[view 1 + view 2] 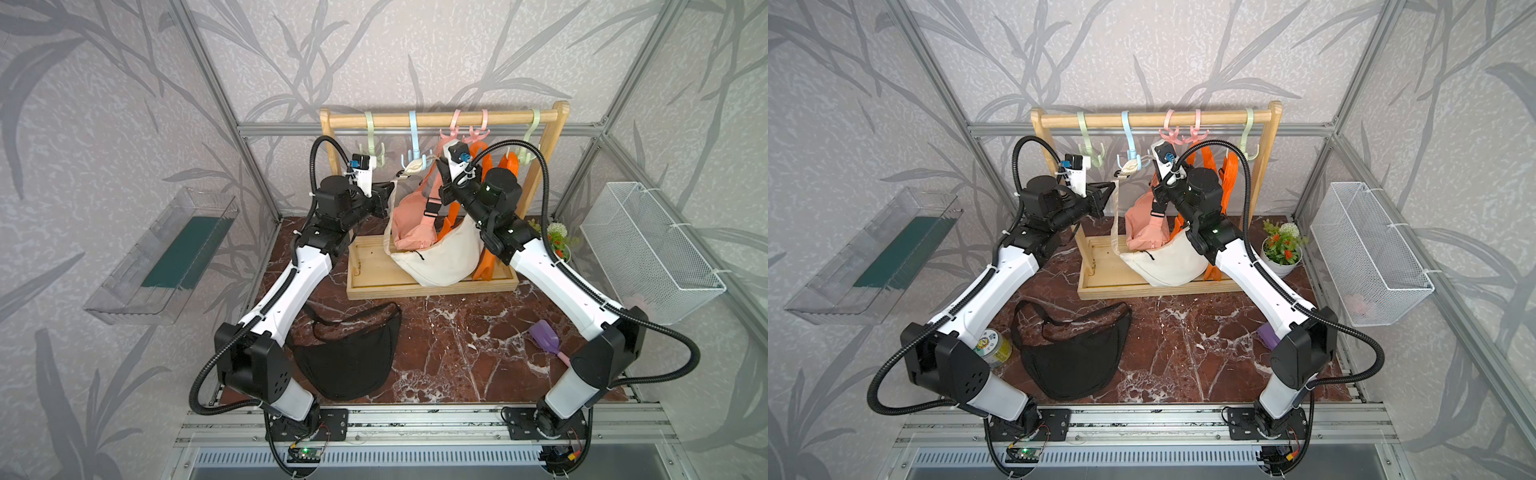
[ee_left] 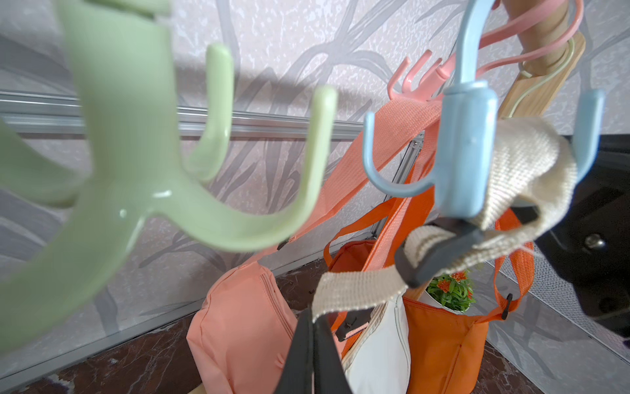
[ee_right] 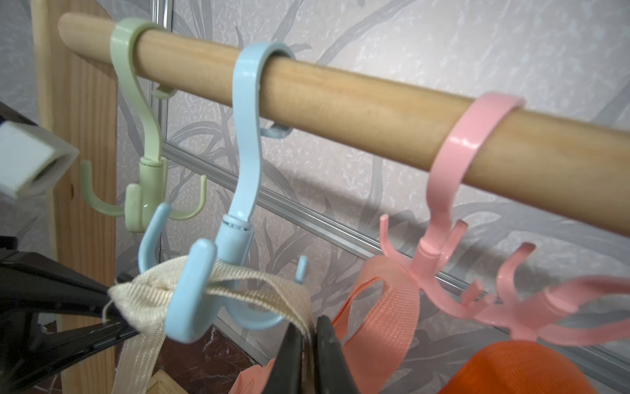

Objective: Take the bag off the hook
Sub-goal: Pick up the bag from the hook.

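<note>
My left gripper (image 2: pixel 312 327) and right gripper (image 3: pixel 308 336) clamp the cream webbing bag strap (image 3: pixel 262 288), flanking the pale-blue plastic hook (image 3: pixel 242 191); clearing its prong means lifting.

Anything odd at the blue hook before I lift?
The cream strap is bunched and twisted over one prong of the blue hook, with a loose thread at the fold. The left gripper and right gripper pinch it either side.

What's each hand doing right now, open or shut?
Left hand: closed, holding the cream strap.
Right hand: closed on the same cream strap.
</note>
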Robot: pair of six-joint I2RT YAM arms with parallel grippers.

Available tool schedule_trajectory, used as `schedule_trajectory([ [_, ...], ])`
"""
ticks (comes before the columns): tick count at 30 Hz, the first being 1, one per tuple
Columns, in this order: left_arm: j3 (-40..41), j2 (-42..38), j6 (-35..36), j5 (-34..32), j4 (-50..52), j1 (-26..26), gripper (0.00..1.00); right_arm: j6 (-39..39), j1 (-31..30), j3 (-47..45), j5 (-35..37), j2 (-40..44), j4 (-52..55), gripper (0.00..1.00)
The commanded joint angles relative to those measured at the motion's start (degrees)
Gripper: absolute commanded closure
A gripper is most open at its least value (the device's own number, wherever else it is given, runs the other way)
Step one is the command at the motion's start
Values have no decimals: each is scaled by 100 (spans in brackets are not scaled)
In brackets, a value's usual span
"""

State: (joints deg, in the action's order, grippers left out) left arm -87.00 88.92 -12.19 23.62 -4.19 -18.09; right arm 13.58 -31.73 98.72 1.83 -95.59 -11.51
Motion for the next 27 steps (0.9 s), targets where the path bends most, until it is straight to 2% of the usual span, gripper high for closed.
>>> schedule_trajectory([
  [1,-193,-265,-35,-67,41,-61,100,43,-39,191,-37,249,7,89],
  [16,-413,-766,-407,-643,290,-127,100,75,-202,972,-44,313,747,90],
  [27,-801,-853,-190,-1003,913,-134,100,162,-376,1612,-20,35,1100,90],
])
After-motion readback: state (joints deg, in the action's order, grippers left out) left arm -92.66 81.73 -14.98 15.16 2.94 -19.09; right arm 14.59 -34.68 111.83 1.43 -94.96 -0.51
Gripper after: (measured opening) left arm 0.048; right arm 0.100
